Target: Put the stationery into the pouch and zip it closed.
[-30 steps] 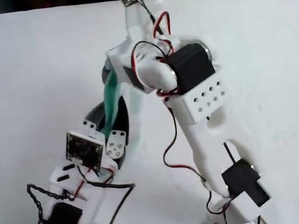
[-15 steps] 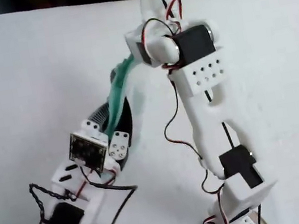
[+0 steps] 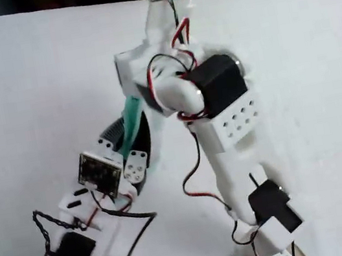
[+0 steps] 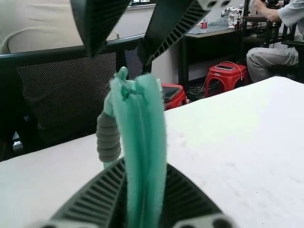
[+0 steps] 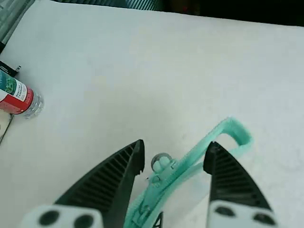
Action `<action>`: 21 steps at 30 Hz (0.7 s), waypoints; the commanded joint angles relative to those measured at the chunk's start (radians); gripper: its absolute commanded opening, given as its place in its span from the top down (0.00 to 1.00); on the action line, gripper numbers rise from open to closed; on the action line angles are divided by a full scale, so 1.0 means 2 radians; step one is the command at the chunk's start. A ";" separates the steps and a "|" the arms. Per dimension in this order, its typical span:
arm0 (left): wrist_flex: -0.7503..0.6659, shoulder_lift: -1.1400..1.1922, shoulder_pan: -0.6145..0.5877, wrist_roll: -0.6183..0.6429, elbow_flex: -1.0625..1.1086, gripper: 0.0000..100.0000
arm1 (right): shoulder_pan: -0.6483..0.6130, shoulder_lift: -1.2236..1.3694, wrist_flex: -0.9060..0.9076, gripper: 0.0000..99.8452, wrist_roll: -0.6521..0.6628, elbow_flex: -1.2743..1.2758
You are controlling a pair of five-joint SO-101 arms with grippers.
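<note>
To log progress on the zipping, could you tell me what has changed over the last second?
The right gripper swung out toward the far edge of the table, the green pouch leaning after it, then came back nearer; it now stands open astride the zipper end. The left gripper stayed put, shut on the pouch.

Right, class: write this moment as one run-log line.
left jaws: shut on pouch, held upright | right jaws: open, either side of pouch beside zip pull | zip pull: not yet gripped

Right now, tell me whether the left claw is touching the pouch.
Touching. Left wrist view shows the left claw shut on the pouch, pressing both its sides.
</note>
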 commanded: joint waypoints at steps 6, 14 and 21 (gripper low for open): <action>0.002 0.007 -0.001 0.000 0.003 0.98 | -0.020 -0.007 0.008 0.84 -0.027 -0.012; 0.002 0.007 -0.002 0.000 0.003 0.98 | -0.020 -0.017 0.008 0.89 -0.027 0.027; 0.002 0.007 0.000 0.000 0.004 0.98 | -0.019 -0.029 0.006 0.89 -0.024 0.060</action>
